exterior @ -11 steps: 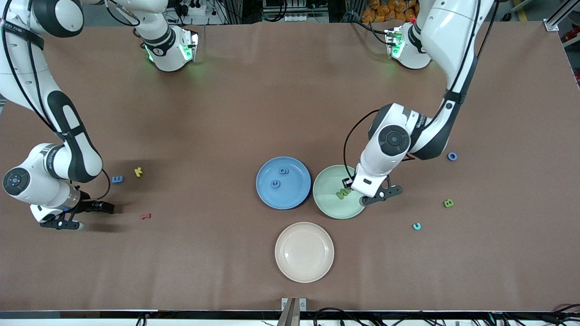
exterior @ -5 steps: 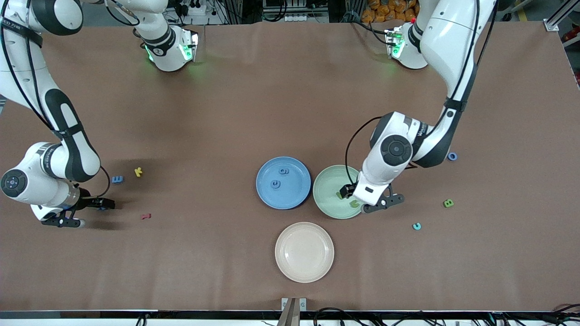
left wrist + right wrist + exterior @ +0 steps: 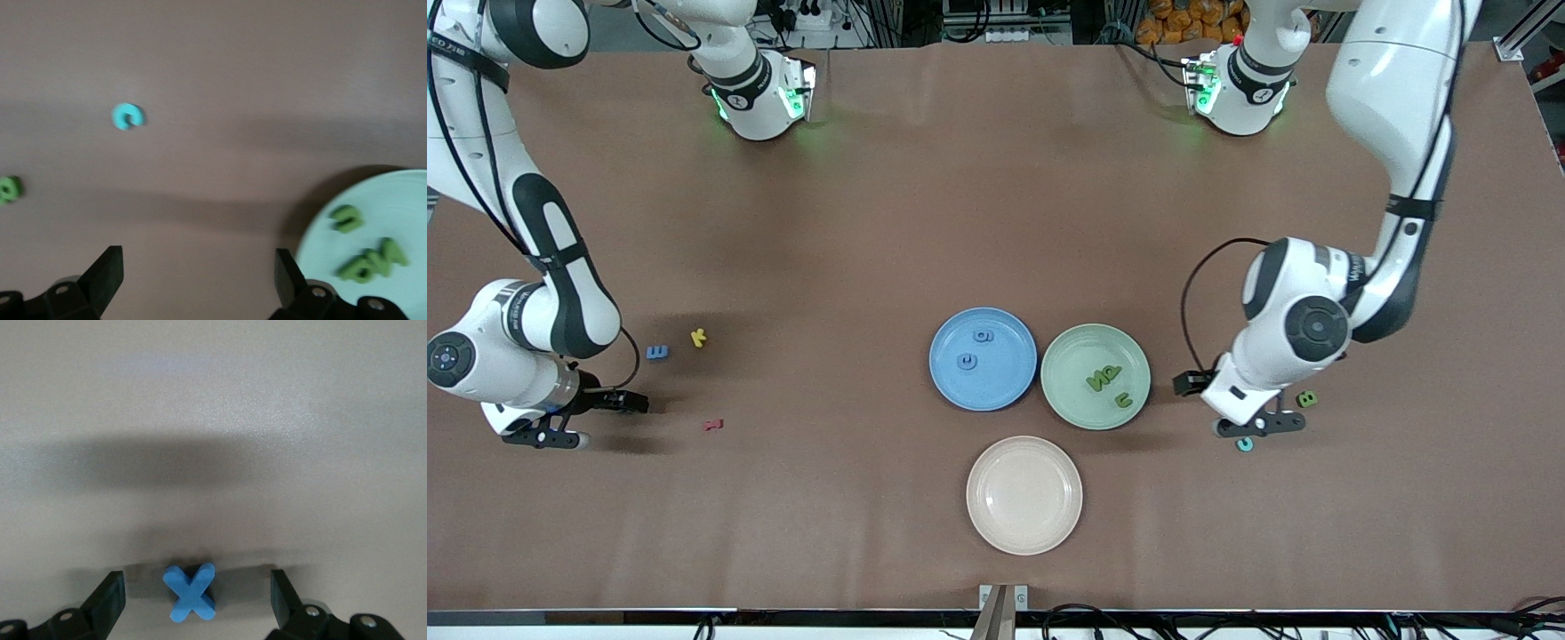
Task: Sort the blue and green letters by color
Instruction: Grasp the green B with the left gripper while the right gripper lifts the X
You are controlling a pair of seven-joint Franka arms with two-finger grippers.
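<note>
**Sorting by colour, part-way through.** We read the counter [image 3: 996, 222] from the right arm's end to the left arm's end.

The right gripper [image 3: 605, 420] is low over the counter. Its fingers [image 3: 110, 600] are spread wide on either side of a blue X [image 3: 190, 592], and neither finger is seen touching it (the X lies between them, not grasped). Near this gripper lie a blue E [image 3: 657, 352], a yellow letter [image 3: 698, 337] just beside the E, and a dark red letter [image 3: 712, 425] nearer to the front camera. The last two are not part of the sort.

At mid-counter, the blue plate [image 3: 1005, 387] holds two blue letters [image 3: 967, 361]. The green plate [image 3: 1076, 351], touching or almost touching it, holds a green pair [image 3: 1103, 378] lying together and one more green letter [image 3: 1123, 399]. The beige plate [image 3: 1024, 533], nearer to the front camera, carries nothing.

Toward the left arm's end, the left gripper [image 3: 1258, 427] hangs over bare counter beside the green plate. Its fingers [image 3: 107, 273] are released and hold nothing. A teal C [image 3: 1244, 444] lies just beside it, and a green B [image 3: 1307, 399] is close by.

**Progress.** We judge the sort roughly half done, with five letters already on matching plates. The blue X, the blue E and the green B are left on the counter. So is the teal C, if it counts as blue, which we cannot settle. The right arm appears set to grasp the X.
</note>
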